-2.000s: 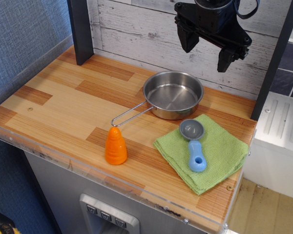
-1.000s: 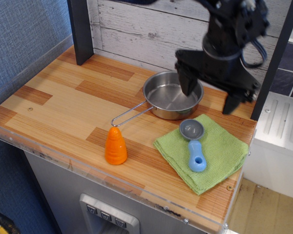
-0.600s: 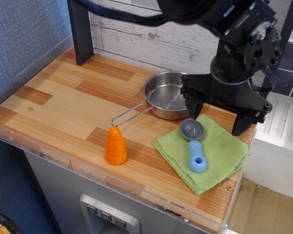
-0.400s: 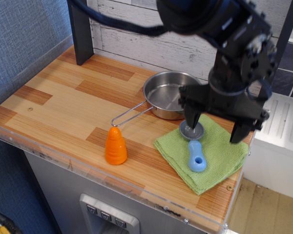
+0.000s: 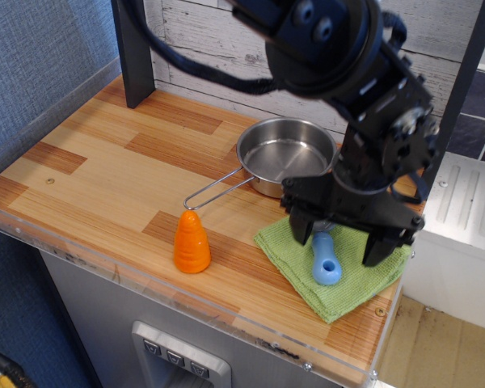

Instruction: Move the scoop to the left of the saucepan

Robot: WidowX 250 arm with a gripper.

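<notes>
The scoop [image 5: 326,263] lies on a green cloth at the front right; only its light-blue handle with the hole shows, its grey bowl is hidden under the gripper. The saucepan [image 5: 280,156] is shiny steel, just behind the cloth, with its wire-loop handle [image 5: 217,191] pointing to the front left. My black gripper [image 5: 339,238] is open, low over the cloth, with one finger [image 5: 301,227] left of the scoop and the other [image 5: 378,247] to its right. Nothing is held.
A green cloth [image 5: 344,288] lies under the scoop near the counter's right edge. An orange cone [image 5: 191,242] stands at the front, left of the cloth. A dark post [image 5: 134,50] stands at the back left. The wooden counter [image 5: 105,170] stretches left of the pan.
The gripper has come down from high behind the pan to low over the cloth, astride the scoop, and now covers the scoop's bowl. The scoop and pan have not moved.
</notes>
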